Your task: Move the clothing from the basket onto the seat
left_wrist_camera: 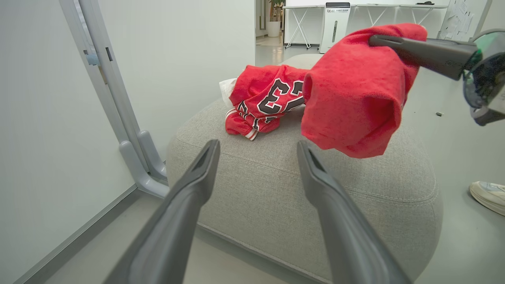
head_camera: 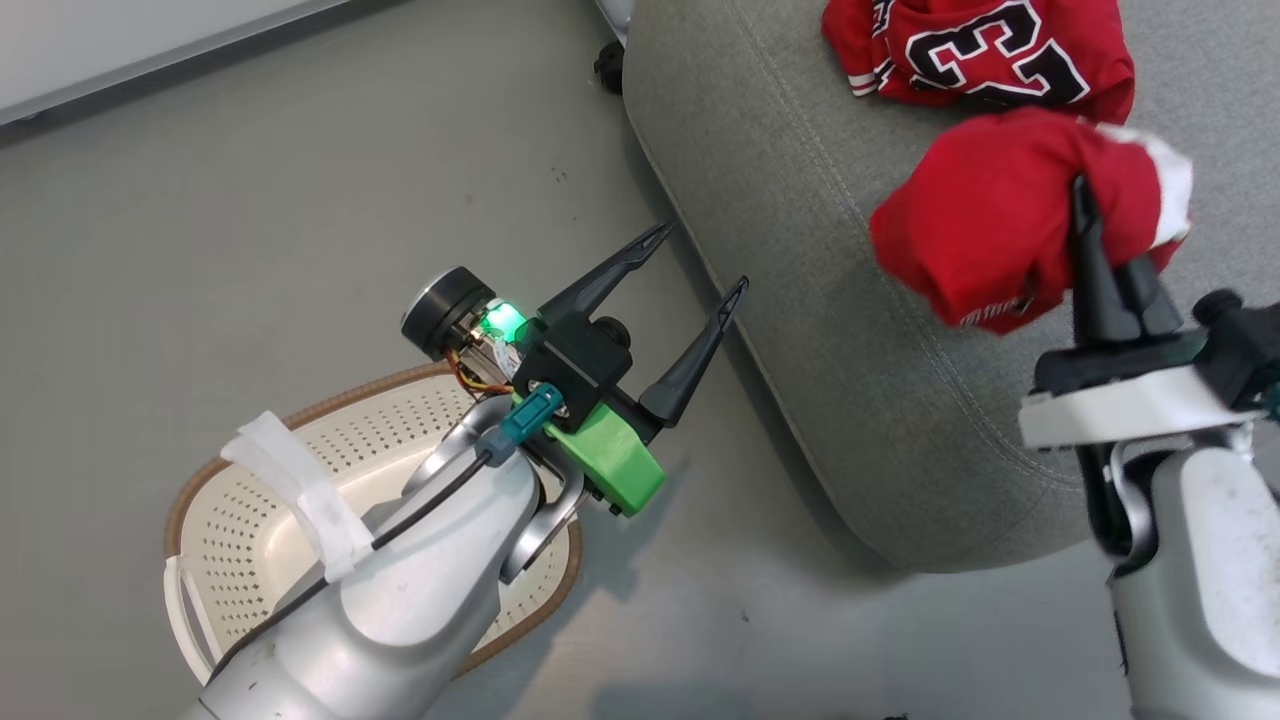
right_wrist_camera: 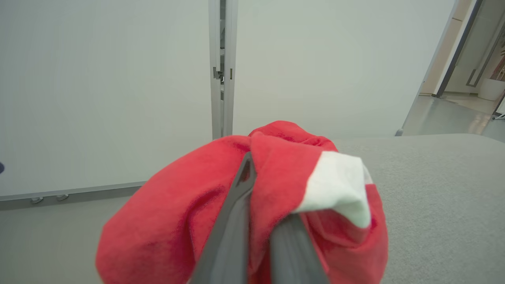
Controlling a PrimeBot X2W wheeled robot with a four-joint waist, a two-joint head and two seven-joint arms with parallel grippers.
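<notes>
**Second red piece up over the seat, jersey already down**

Lower left of the head view, there's the basket [head_camera: 235, 540], cream perforated plastic with a brown woven-look rim. The stretch of its inside I can see is plain perforated plastic. The left forearm crosses over it and hides the rest.

Now the clothing. The jersey [head_camera: 990, 50] lies bunched on the seat [head_camera: 790, 260] at the top right of the head view, its black-and-white 23 facing up and a striped hem showing at its left edge. Just below it in the frame, the striped piece [head_camera: 985, 235] hangs as a red bundle, with a white band folded at its right side and small lettering at its lower edge. The right gripper [head_camera: 1080, 195] has it: both dark fingers are pressed together with cloth pinched between them, plain to see up close in the right wrist view. From the left wrist view the bundle hangs over the cushion in front of the jersey, its lowest fold looking just clear of the fabric.

The left gripper [head_camera: 703, 256] carries nothing. Its fingers are spread wide at mid-frame, over the floor [head_camera: 300, 200] close beside the seat's rounded edge.

As for room, grey floor runs to the wall base at upper left. In the left wrist view a grey post foot [left_wrist_camera: 144, 173] stands near the seat's left side, and a pale shoe [left_wrist_camera: 489, 195] sits at the right edge. A broad stretch of cushion lies nearer than the clothes.
</notes>
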